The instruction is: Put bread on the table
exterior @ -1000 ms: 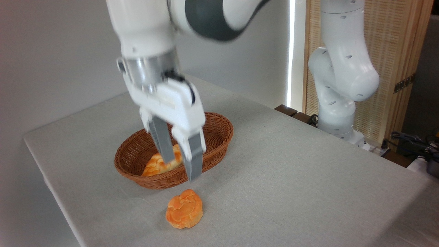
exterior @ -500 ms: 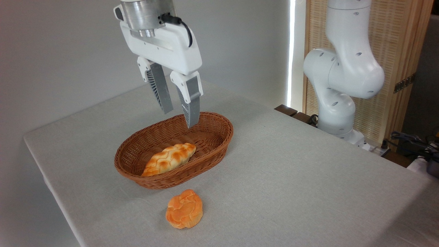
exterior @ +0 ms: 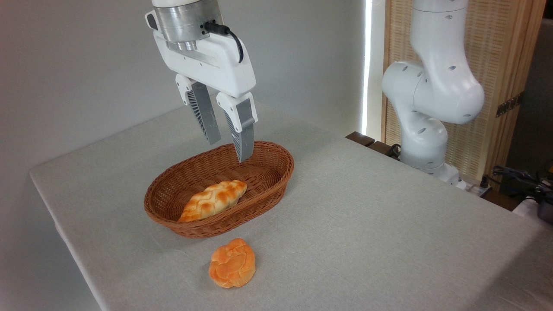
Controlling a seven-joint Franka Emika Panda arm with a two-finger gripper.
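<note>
Two baked pieces were on show for you: the bread (exterior: 232,263), a small orange-golden bun with a lobed top, lay on the table (exterior: 367,224) in the lower centre of the frame, just in front of the wicker basket (exterior: 263,190) and apart from its rim; the braided loaf (exterior: 213,200) lay inside that basket, slanting from lower left to upper right.

Your gripper (exterior: 228,151) hung in the upper centre of the frame, above the far part of the basket, well clear of the bun. Its jaws stood fully open with nothing between them; the ribbed grey fingers (exterior: 243,131) pointed down and slightly to the right.

You could read no brand, label or writing anywhere on the arm, the basket or the cloth.

You had a light grey-beige woven cloth covering the whole table, with faint creases near the basket. Behind it stood a plain pale wall across the left and centre. At the upper right, the arm's white base column (exterior: 425,108) rose beside a slatted wooden screen (exterior: 492,77), with a bright vertical strip of light (exterior: 367,65) to its left. Dark cables (exterior: 518,179) lay at the right edge.
</note>
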